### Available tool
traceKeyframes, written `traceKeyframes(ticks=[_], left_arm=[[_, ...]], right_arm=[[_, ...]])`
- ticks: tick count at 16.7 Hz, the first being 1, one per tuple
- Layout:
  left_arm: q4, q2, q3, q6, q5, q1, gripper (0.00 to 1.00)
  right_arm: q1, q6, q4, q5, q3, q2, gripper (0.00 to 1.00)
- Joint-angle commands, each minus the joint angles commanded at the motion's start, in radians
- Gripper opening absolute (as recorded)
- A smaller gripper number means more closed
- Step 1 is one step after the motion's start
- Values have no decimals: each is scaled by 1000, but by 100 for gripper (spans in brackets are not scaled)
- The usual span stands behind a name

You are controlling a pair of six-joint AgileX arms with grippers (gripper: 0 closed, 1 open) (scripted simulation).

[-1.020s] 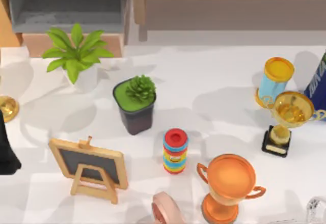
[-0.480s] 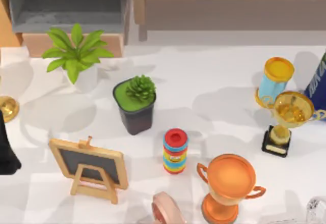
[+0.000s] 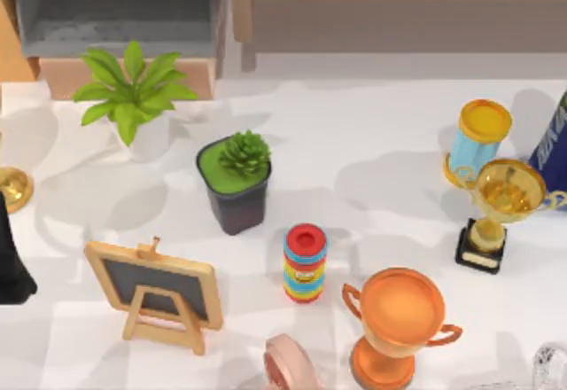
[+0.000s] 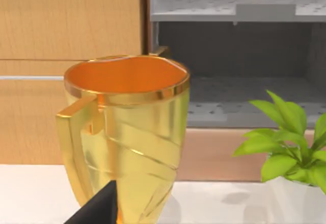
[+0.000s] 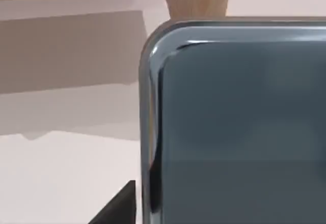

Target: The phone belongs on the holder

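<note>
The right hand (image 5: 114, 206) shows as a dark finger edge just beside the phone (image 5: 239, 127), which fills its wrist view close up and upright; whether it grips, I cannot tell. The left hand (image 4: 97, 208) is parked by a gold cup (image 4: 125, 132) at the desk's (image 3: 381, 133) left edge, state likewise unclear. The phone looks a stiff, light, glossy slab, likely slippery and easily scratched, so I'd pinch it across the long rounded edges near the middle. No readable writing on it; the pink holder (image 3: 288, 363) sits at the front edge
</note>
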Motion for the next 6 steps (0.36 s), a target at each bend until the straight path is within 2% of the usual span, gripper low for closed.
traceKeyframes(ticks=[6], left_arm=[[0, 0, 0, 0, 0, 0, 100]], right_arm=[[0, 0, 0, 0, 0, 0, 100]])
